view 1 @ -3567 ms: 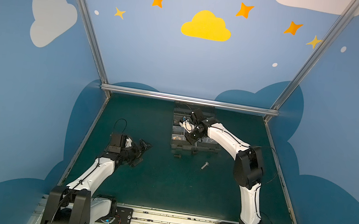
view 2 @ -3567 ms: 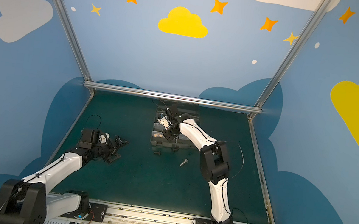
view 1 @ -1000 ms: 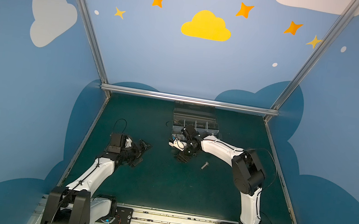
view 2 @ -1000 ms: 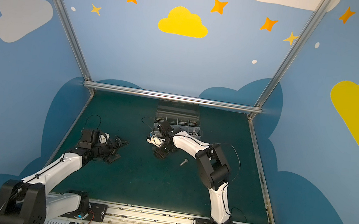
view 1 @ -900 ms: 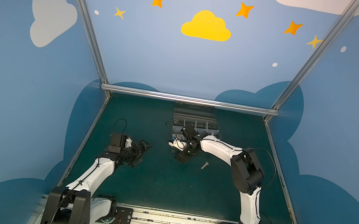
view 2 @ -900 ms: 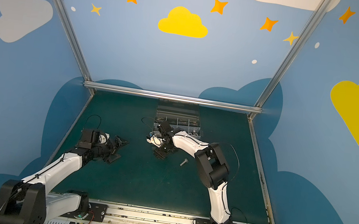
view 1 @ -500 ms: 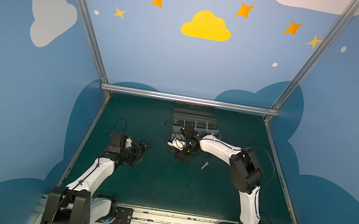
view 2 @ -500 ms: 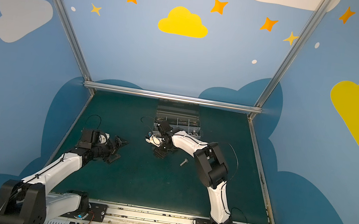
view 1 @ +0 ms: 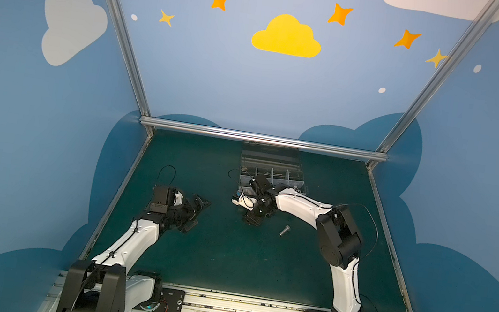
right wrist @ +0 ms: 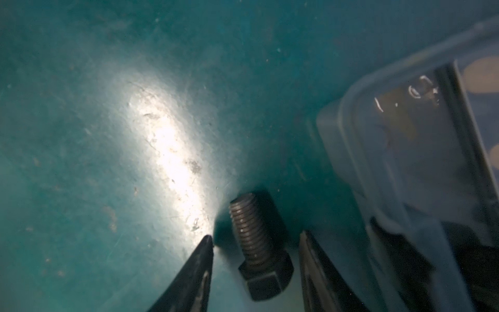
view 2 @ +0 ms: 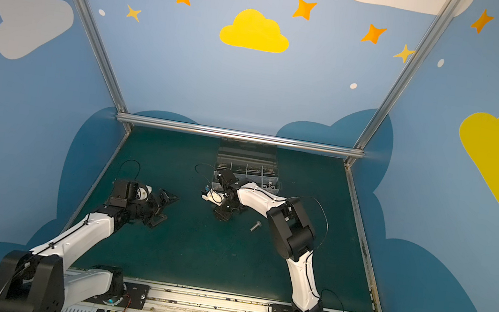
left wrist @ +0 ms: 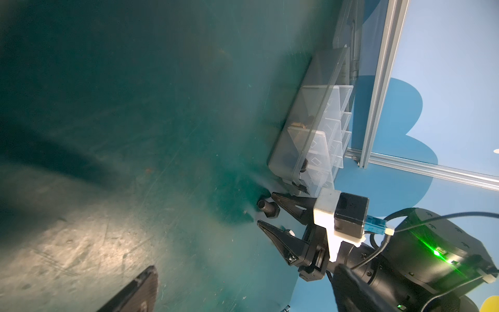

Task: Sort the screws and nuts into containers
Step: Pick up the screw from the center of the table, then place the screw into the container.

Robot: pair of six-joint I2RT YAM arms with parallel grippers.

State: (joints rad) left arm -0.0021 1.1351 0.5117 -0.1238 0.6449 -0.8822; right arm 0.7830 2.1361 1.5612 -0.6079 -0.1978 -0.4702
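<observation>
No legible lettering, label or number anywhere (pale squiggles on the organiser box [right wrist: 391, 167], possibly just glare).

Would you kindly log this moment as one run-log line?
right gripper: open, straddling black bolt | left gripper: open, empty | silver bolt: loose on mat

Right end effector [right wrist: 256, 235] low, jaws apart; left end effector [view 1: 197, 211] level, jaws likewise apart.

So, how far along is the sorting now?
Done: some pieces already lie in the organiser box. In hand: the open right gripper straddles a dark screw on the mat, not yet gripping. To do: that screw and the silver screw nearby.
</observation>
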